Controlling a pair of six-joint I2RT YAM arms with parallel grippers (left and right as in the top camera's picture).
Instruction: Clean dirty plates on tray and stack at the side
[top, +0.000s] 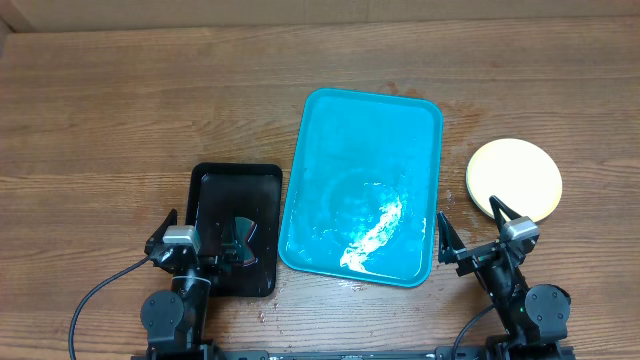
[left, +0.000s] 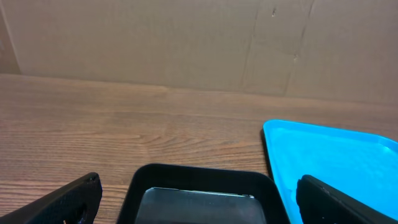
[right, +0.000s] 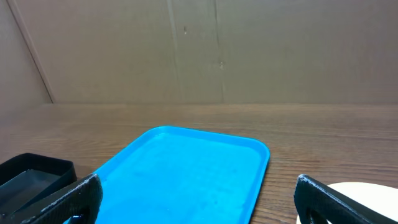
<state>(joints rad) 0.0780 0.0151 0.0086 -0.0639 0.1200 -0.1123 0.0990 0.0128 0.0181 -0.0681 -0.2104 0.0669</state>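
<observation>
The turquoise tray (top: 350, 150) lies mid-table with no plate on it; a white wet-looking sheen streaks its near half. It also fills the lower part of the right wrist view, tray (right: 186, 168), and shows at the right of the left wrist view, tray (left: 336, 155). A round plate (top: 514, 178) with a yellow-green rim rests on the table right of the tray; I cannot tell whether others lie under it. My left gripper (top: 203, 232) hangs open over the black tray's near end. My right gripper (top: 472, 225) is open between the turquoise tray and the plate (right: 364, 190).
A smaller black tray (top: 230, 180) sits just left of the turquoise one, nearly touching it; its far rim, black tray (left: 199, 177), shows between my left fingers. Bare wooden tabletop stretches behind both trays to a cardboard wall.
</observation>
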